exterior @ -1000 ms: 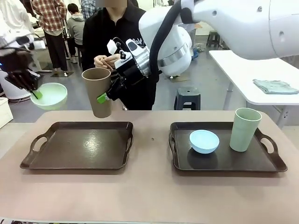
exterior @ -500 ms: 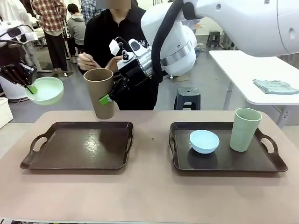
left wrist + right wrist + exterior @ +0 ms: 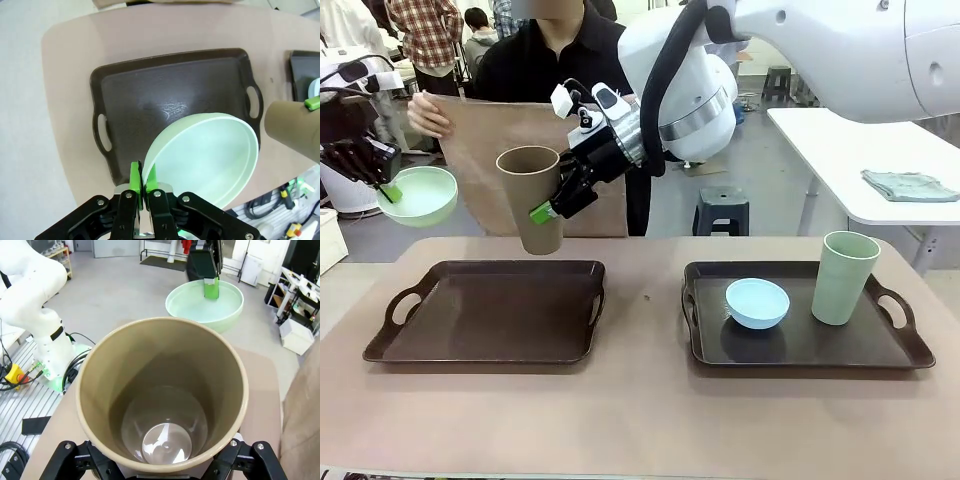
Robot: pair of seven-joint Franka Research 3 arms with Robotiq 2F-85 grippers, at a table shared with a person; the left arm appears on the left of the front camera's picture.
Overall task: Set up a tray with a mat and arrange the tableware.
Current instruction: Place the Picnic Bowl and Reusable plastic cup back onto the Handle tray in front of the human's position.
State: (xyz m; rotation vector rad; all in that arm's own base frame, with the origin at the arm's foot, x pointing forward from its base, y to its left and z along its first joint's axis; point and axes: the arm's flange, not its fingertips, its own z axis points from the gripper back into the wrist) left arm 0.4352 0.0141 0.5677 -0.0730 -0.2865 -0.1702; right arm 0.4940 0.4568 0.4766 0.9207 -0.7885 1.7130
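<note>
Holding both pieces up out of the way seems to be the job right now. The left hand (image 3: 388, 190) is clenched on the rim of the mint green bowl (image 3: 420, 196), hanging it at the upper left of the front view. The right hand (image 3: 542, 205) is wrapped around the tan-brown cup (image 3: 528, 190), up over the far edge of the bare left tray (image 3: 490, 310).

The person is holding a brown mat (image 3: 470, 140) spread out behind the cup. The smart play is probably steady, high arms and no lowering until that mat lies flat in the tray. The light blue bowl (image 3: 757, 302) and pale green cup (image 3: 845, 277) sit on the right tray (image 3: 800, 345).

Versus a second ago, no mat was showing then, the green bowl has drifted up and left, and the cup has barely shifted.
</note>
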